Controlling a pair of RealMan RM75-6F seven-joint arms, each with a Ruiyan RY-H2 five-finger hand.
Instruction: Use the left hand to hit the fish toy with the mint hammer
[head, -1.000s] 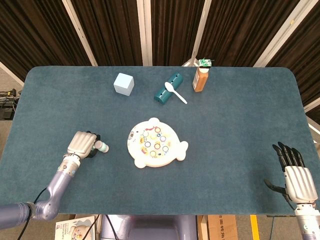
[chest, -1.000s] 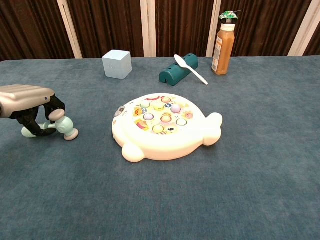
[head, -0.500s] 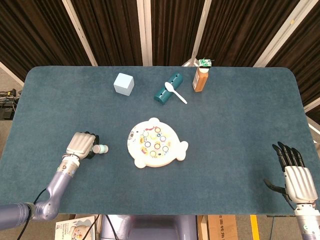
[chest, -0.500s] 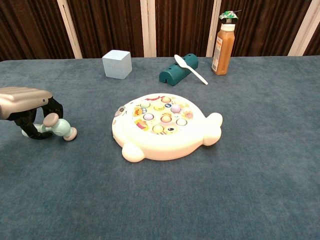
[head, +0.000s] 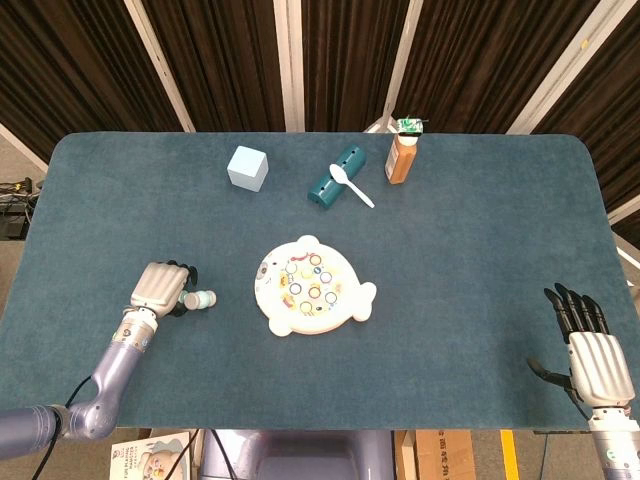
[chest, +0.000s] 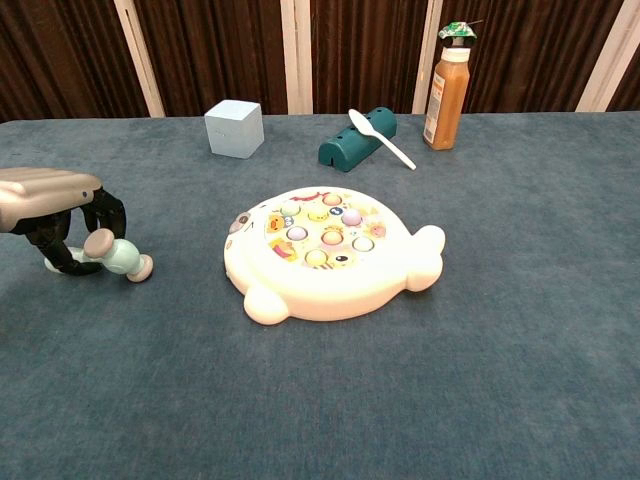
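Pale-backed left hand (head: 160, 287) and right hand (head: 592, 355), black fingers.

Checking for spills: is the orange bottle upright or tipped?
Upright. The orange bottle stands on its base at the table's far edge, cap on top.

A rectangular table with rounded corners, covered in dark teal felt-like cloth (head: 480, 230), fills the scene. Behind it hangs a dark brown pleated curtain (head: 230, 60), divided by pale off-white vertical strips (head: 288, 60). Beige floor (head: 15, 160) shows at the left edge. Lighting is even.
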